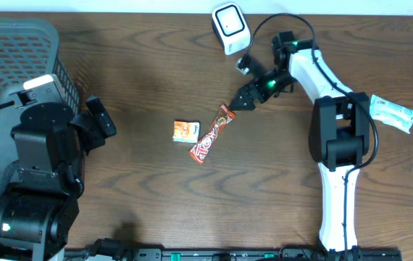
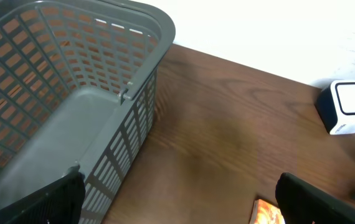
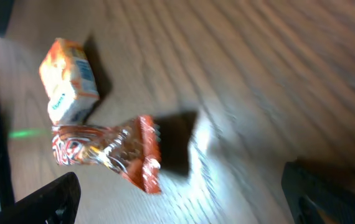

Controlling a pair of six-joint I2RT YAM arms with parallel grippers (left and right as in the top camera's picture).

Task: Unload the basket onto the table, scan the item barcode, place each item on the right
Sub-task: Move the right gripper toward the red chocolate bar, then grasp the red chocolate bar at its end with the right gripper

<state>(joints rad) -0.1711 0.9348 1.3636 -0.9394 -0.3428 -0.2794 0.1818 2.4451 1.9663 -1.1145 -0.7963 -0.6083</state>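
**On the table, a candy bar waits for us**

Near the middle of the brown table [image 1: 141,72] lies our candy bar [image 1: 211,133], flat in its shiny orange and red wrapper. Just beside it sits a small orange pack [image 1: 185,130]. Our right gripper [image 1: 240,102] hangs by the top end of the bar, its two fingers spread wide with nothing between them. Our left gripper [image 1: 99,122] is well apart, next to the gray basket [image 1: 18,32]. Its fingers are spread wide too, holding nothing. The white scanner [image 1: 229,27] stands at the far edge of the table.

We think the bar is light and easy to lift. The wrapper looks thin, crinkly and slippery. Its crimped ends look floppy, so they could slide out of our fingers. We would pinch across the narrow middle, where the bar inside should be firm. We cannot see the barcode from here, so we may need to turn the bar for the scanner.
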